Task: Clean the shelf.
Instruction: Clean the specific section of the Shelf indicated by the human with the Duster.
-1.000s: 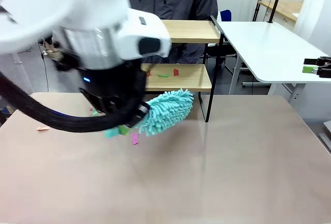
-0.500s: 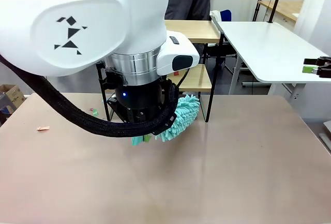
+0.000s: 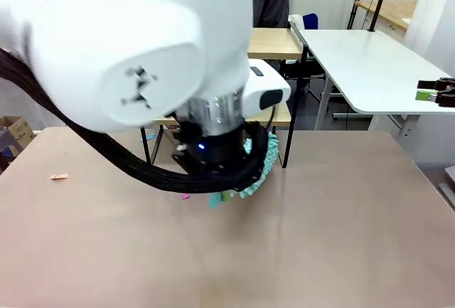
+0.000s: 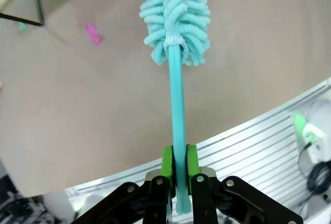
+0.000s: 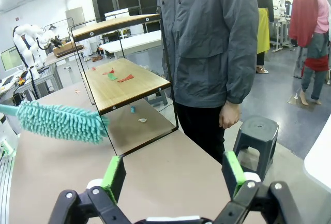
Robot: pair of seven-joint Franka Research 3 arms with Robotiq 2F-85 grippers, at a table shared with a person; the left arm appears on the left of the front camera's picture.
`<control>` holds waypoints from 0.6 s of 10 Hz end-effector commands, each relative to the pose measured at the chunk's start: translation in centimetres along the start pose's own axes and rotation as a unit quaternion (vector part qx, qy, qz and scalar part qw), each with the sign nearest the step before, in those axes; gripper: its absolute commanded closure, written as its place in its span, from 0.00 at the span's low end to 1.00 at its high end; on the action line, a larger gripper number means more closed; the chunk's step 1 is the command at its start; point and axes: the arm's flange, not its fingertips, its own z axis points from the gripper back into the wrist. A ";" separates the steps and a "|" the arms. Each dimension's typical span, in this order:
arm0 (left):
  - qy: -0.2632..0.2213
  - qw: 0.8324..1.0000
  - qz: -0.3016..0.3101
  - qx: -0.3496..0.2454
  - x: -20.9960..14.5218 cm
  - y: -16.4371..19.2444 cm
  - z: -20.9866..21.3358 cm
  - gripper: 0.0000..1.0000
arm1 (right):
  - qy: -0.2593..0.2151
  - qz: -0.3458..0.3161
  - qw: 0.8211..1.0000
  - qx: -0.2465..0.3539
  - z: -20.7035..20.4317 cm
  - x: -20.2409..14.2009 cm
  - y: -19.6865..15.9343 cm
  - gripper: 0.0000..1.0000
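The shelf [image 3: 274, 42] stands at the table's far edge, largely behind my left arm. In the right wrist view the shelf [image 5: 122, 83] carries red and green scraps [image 5: 117, 76] on its lower board. A teal fluffy duster [image 3: 264, 163] hangs just above the table in front of the shelf's right leg. My left gripper [image 4: 176, 166] is shut on the duster's handle, with the duster head [image 4: 176, 16] pointing away over the tabletop. My right gripper [image 5: 174, 176] stands open and holds nothing. It is off to the right [image 3: 429, 94], facing the shelf and the duster [image 5: 60, 121].
A person in a grey jacket [image 5: 213, 48] stands behind the shelf beside a dark stool [image 5: 257, 131]. A pink scrap [image 4: 93, 33] and an orange scrap [image 3: 59, 176] lie on the beige table [image 3: 341, 215]. More scraps [image 5: 138, 115] lie under the shelf. A white table [image 3: 362, 66] stands at the right.
My left arm has swung to the right and turned, carrying the duster head rightward along the front of the shelf toward its right leg. The right gripper has stayed put.
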 end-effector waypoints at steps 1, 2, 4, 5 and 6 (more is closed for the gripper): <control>-0.042 0.998 0.056 -0.002 0.5 -1.9 -2.8 0.87 | 0.000 0.003 1.000 -0.002 -0.1 0.3 0.2 0.00; -0.064 0.995 0.080 -0.007 0.5 -2.7 -3.9 0.87 | 0.000 0.003 1.000 -0.002 -0.1 0.3 0.2 0.00; -0.110 0.987 0.117 -0.011 1.4 -4.2 -6.6 0.87 | 0.000 0.003 1.000 -0.002 -0.1 0.3 0.2 0.00; -0.122 0.984 0.127 -0.010 2.2 -4.8 -8.4 0.87 | 0.000 0.003 1.000 -0.002 -0.1 0.3 0.2 0.00; -0.128 0.983 0.133 -0.008 3.0 -5.0 -9.6 0.87 | 0.000 0.003 1.000 -0.002 -0.1 0.3 0.2 0.00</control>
